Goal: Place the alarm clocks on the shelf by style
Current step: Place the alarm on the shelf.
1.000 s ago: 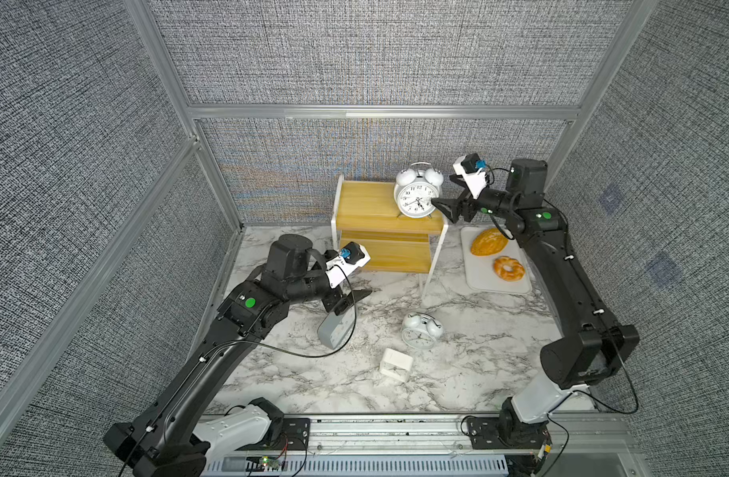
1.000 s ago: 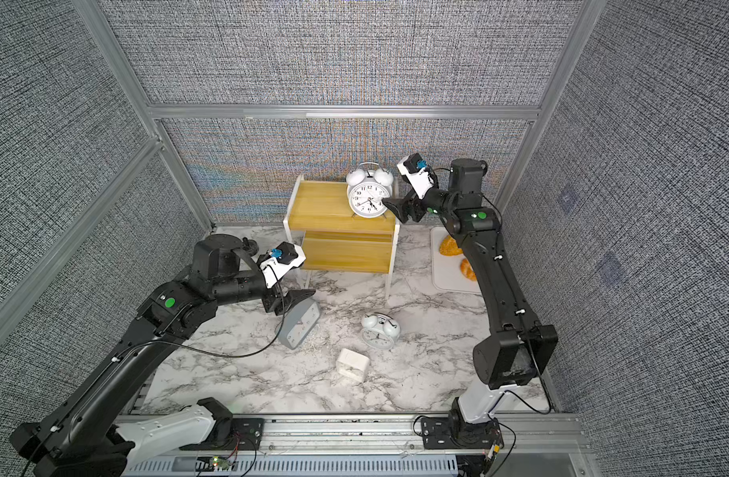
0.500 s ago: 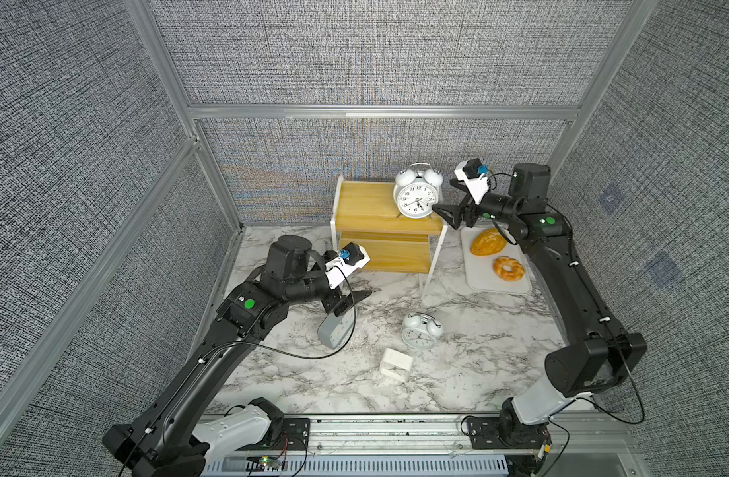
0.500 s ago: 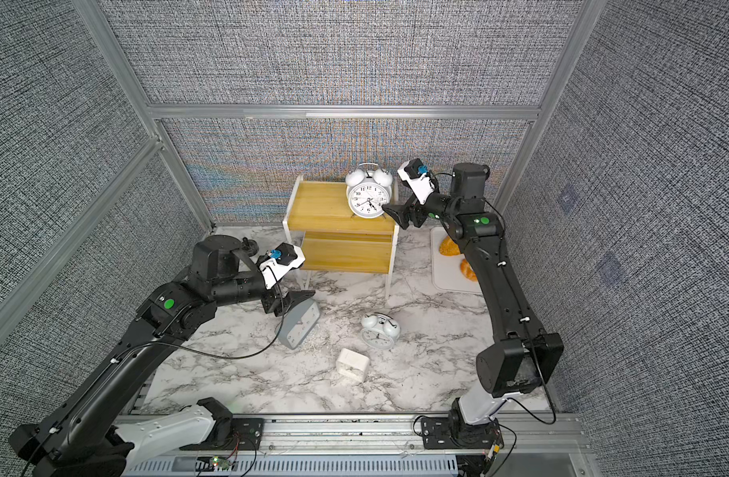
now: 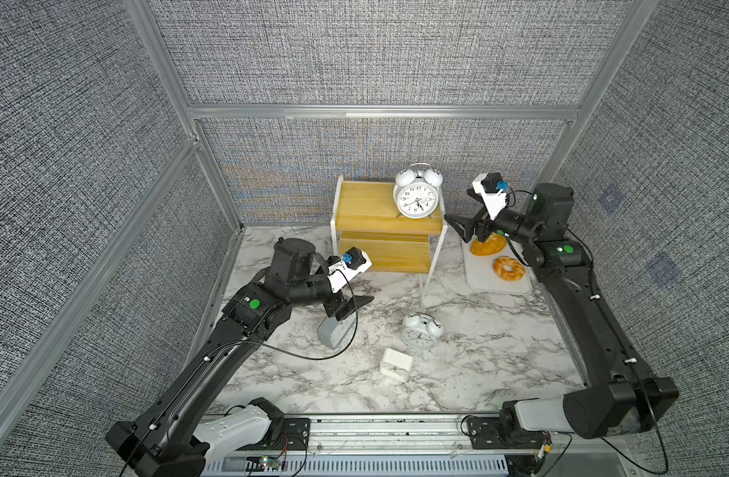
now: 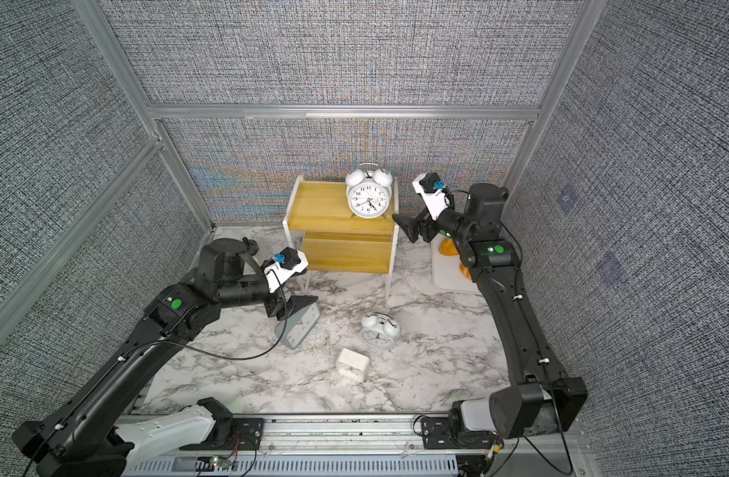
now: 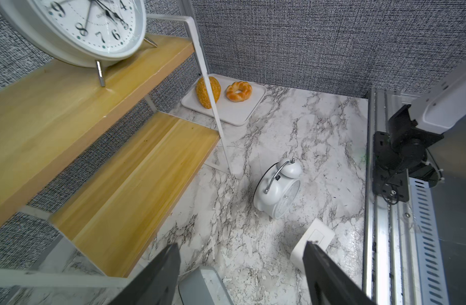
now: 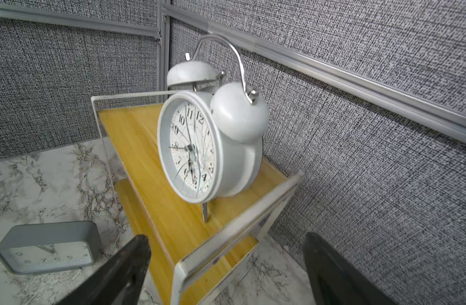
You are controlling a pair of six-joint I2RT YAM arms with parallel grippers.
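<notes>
Clock sorting: one clock shelved, three on the tabletop

Shelf stands upright against the back wall on the marble tabletop. Large twin-bell clock stands upright on the right end of the top board, dial to the front. The right wrist view shows cracks across its dial cover.

Right gripper hangs just beside the shelf's right end, level with the top board. Its jaws are spread wide, hold nothing and are clear of the large clock.

Left gripper is well above the grey-blue rectangular clock, which rests on the tabletop in front of the shelf's left leg. The jaws are parted. In the left wrist view the clock's upper end shows between them, well below the fingers. There is no contact, and nothing is clamped.

Small twin-bell clock stands upright on the tabletop in front of the shelf's right leg, dial facing the front. Small white square clock rests near it, towards the front rail, not touching it.

White tray sits to the right of the shelf and carries a seeded loaf and a ring-shaped bun.
</notes>
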